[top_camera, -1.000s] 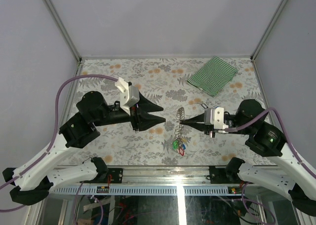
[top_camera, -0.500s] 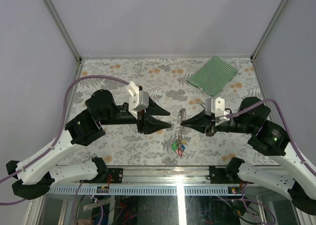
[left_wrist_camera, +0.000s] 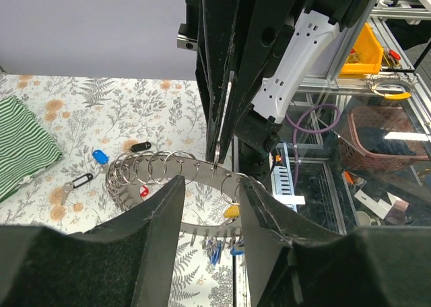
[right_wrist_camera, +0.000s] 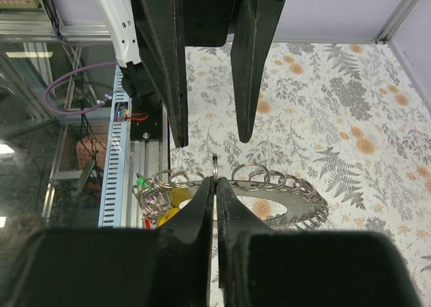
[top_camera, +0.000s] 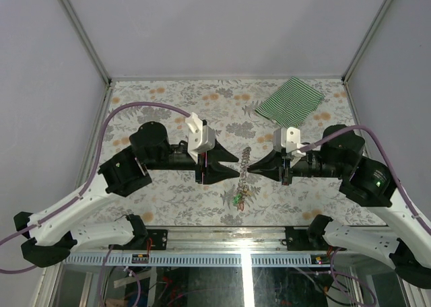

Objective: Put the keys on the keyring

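**Keyring** (left_wrist_camera: 155, 172): a grey ring of coiled links, hanging between the two arms towards the near side of the bench (top_camera: 168, 98). It is raised off the surface.

**Keys** (top_camera: 240, 198): a small cluster gathered at the end of the ring nearer the arm bases. Green, red, yellow and blue tags can be made out (the count is not legible).

**Loose keys:** a blue-tagged key (left_wrist_camera: 100, 156) lies on the bench beyond the ring. A black-tagged key (left_wrist_camera: 140, 146) lies near the ring's far edge.

**Right tool** (right_wrist_camera: 215, 186): clenched. Its two fingers meet with no gap and pinch the rim of the ring. A thin sliver of metal stands up between the tips.

**Left tool** (top_camera: 235, 167): released. Its jaws stand parted and grasp nothing. It points straight at the right tool from the opposite side. In the right wrist view its tips stop just short of the ring, and the bench shows through the gap between its fingers (left_wrist_camera: 158, 216).

**Relation:** the ring sits directly between the two tools, held by the right one only, with the left one close beside it.

**Surroundings:** a green-striped cloth (top_camera: 289, 102) lies at the far right corner of the bench, well apart from the ring and both tools.
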